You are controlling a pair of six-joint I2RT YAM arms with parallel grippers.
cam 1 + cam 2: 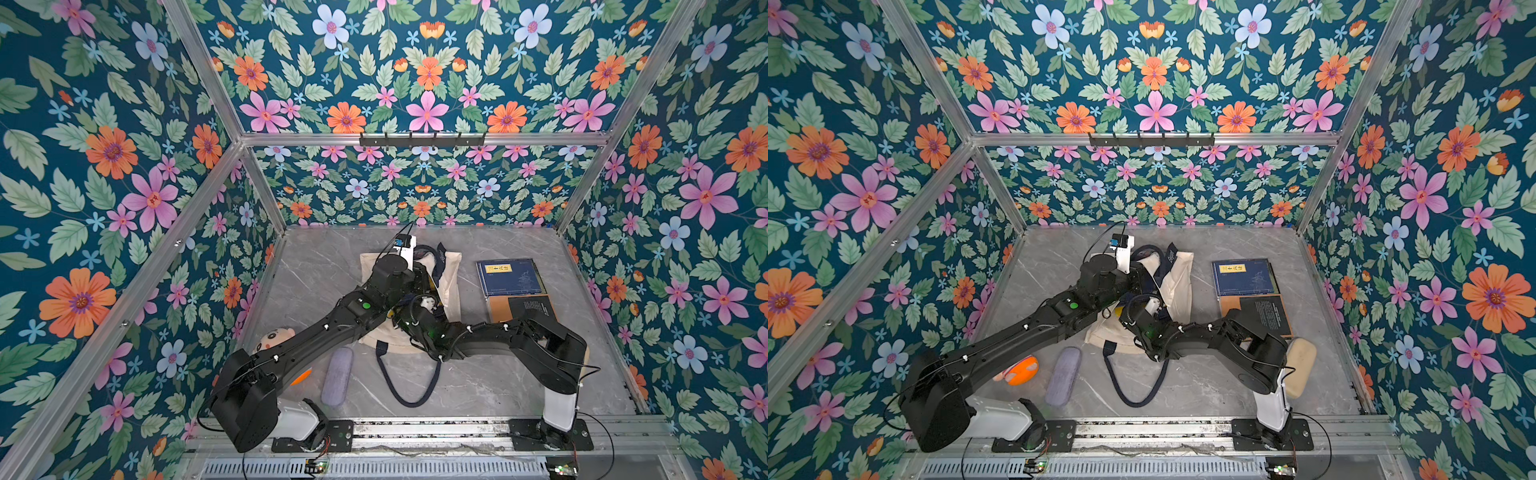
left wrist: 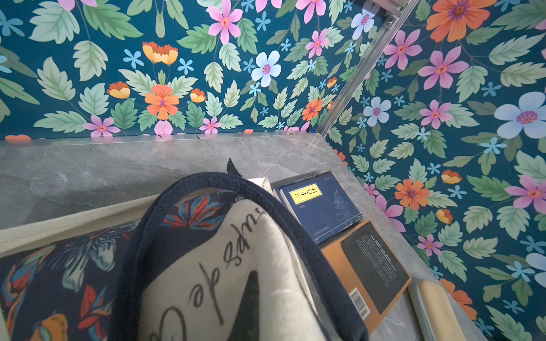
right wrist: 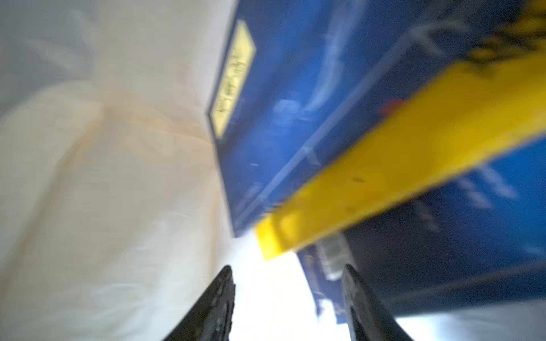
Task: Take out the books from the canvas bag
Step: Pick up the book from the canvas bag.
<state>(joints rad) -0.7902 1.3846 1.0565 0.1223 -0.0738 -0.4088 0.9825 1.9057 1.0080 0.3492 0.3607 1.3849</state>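
Partly open right gripper (image 3: 287, 267), empty, inside canvas bag (image 3: 88, 177)

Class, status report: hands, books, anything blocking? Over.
Left hand shut on canvas bag, mouth lifted. Right hand open inside, facing navy book, yellow book. Two removed books on table. Nothing blocking.

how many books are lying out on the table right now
2. A navy book with a yellow label lies right of the canvas bag; an orange-and-black book lies against its near edge. Others may be hidden beneath.
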